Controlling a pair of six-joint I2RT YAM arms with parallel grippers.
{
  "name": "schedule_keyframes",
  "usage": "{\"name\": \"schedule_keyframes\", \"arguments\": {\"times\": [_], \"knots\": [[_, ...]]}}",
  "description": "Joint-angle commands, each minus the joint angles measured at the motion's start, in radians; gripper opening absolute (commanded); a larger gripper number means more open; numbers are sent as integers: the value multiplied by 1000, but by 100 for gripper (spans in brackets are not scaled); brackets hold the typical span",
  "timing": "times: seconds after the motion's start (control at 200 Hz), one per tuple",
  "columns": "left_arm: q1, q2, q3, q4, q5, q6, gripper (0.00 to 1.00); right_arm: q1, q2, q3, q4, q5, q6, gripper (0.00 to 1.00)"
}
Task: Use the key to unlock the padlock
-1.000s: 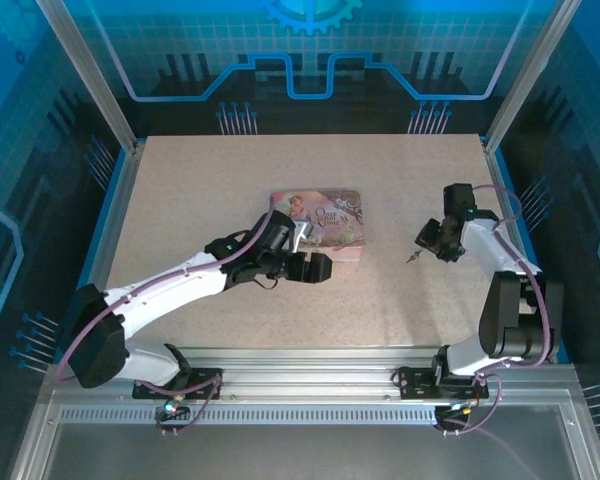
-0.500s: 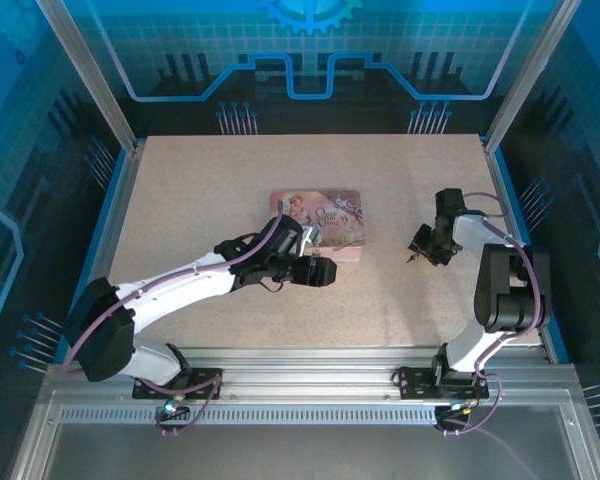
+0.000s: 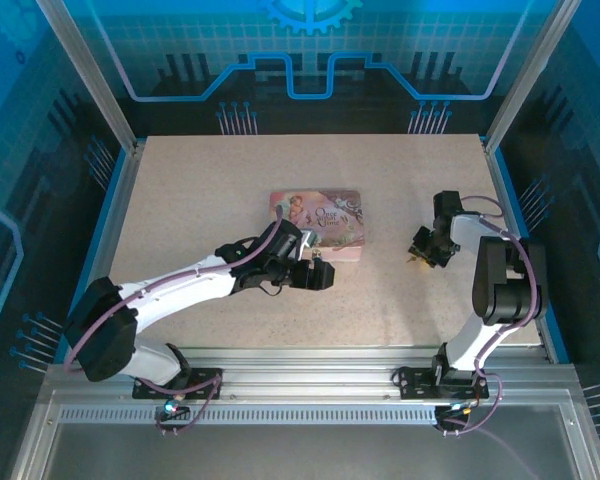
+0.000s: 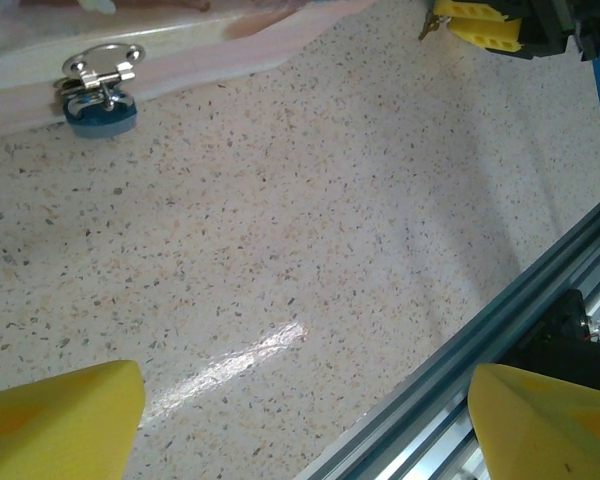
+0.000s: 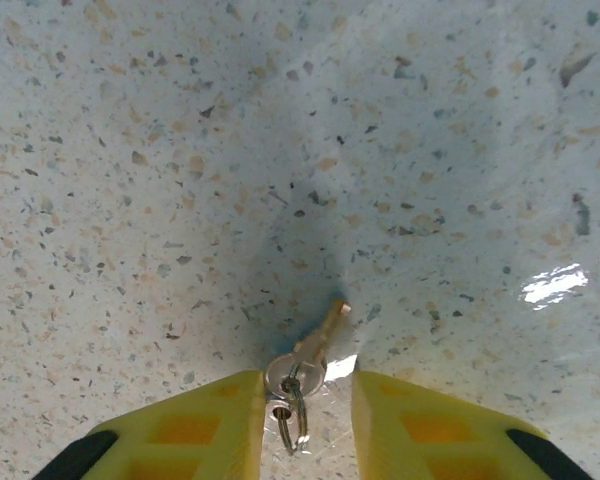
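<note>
right claw [image 5: 310, 400] sits low on the speckled table [image 5: 180, 150] at the right, yellow fingers narrow around the head of a small metal key [image 5: 318, 348] on its ring; whether it's a firm pinch, can't tell. left claw [image 4: 300, 410] gapes wide, holding nothing, just near of the pink illustrated rectangular tin [image 3: 317, 222], which is lid down, contents hidden. small padlock [image 4: 98, 95], silver shackle and blue body, touches the tin's near wall.

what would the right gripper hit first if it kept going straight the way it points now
Most likely the key, lying between the fingers of the right gripper with its blade ahead, then the table top right behind it. How much gap remains is hard to judge.
</note>
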Motion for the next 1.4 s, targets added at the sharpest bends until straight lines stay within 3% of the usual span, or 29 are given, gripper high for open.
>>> {"name": "schedule_keyframes", "arguments": {"times": [0.0,0.29,0.745,1.031,1.396], "knots": [[-10,-18,-21,24,-24,-11,85,10,50,13,6,-29,18,26],[-10,-36,-60,44,-29,-23,85,16,46,17,8,-38,21,0],[13,-122,-67,81,-60,-42,86,73,-282,62,-82,-86,13,0],[54,-209,-35,167,-48,-63,78,248,-472,113,-102,-51,91,0],[64,-190,-2,362,-22,-106,62,558,-519,151,-3,49,274,0]]}}
